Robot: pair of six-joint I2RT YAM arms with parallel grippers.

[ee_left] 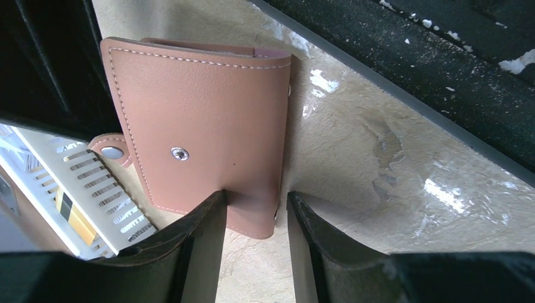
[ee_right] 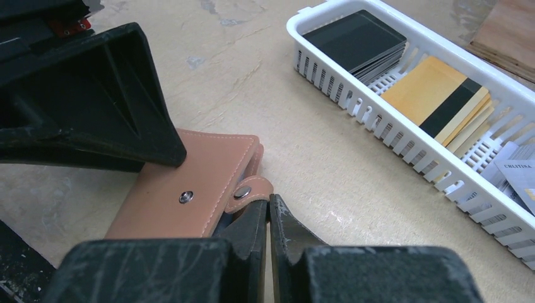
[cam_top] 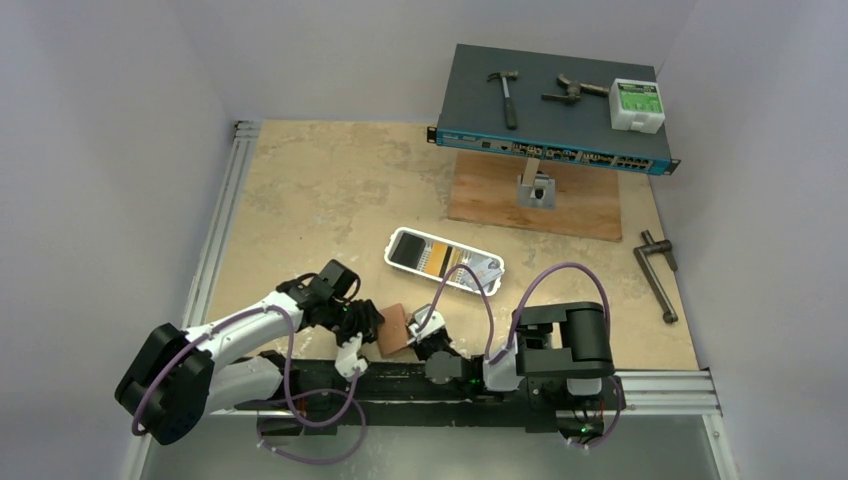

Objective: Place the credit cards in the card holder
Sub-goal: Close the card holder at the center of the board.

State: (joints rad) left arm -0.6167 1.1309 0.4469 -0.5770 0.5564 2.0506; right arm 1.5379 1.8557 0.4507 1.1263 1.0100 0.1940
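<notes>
Judging by the layout, no card is filed yet. On the table (cam_top: 330, 190), the white tray (ee_right: 378, 126) holds the credit cards (ee_right: 435, 95) in black, orange-yellow and pale blue-grey stacks. At the tray's 7 o'clock the card holder (ee_left: 202, 113) lies folded flat. The left tool (ee_left: 252, 202), narrowly parted, straddles its edge. The right tool (ee_right: 269, 211), fingers together, meets the unsnapped tab (ee_right: 249, 188).

Overhead; wrist close-ups sharing card holder (cam_top: 393, 328) (ee_left: 202, 120) (ee_right: 195, 177)
</notes>
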